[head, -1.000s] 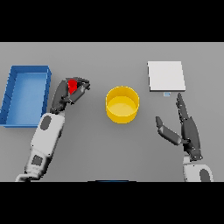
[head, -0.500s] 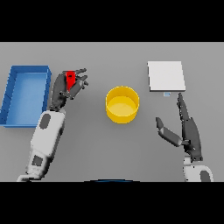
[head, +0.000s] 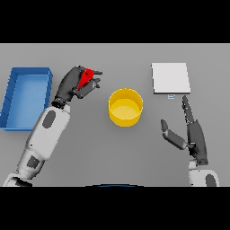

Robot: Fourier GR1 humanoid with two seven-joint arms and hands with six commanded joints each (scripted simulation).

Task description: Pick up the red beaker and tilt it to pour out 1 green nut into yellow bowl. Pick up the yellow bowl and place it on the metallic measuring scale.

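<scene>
- Red beaker (head: 84, 79): sitting tilted in the left hand (head: 74, 85), fingers curling round it, just right of the blue tray (head: 26, 74) and left of the yellow bowl
- Yellow bowl (head: 126, 107): standing upright on the grey table (head: 112, 152), mid-scene, apart from both hands
- Metallic measuring scale (head: 170, 78): lying flat at upper right, bearing nothing
- Right hand (head: 194, 137): hovering below the scale, fingers extending straight, thumb spreading apart, holding nothing
</scene>
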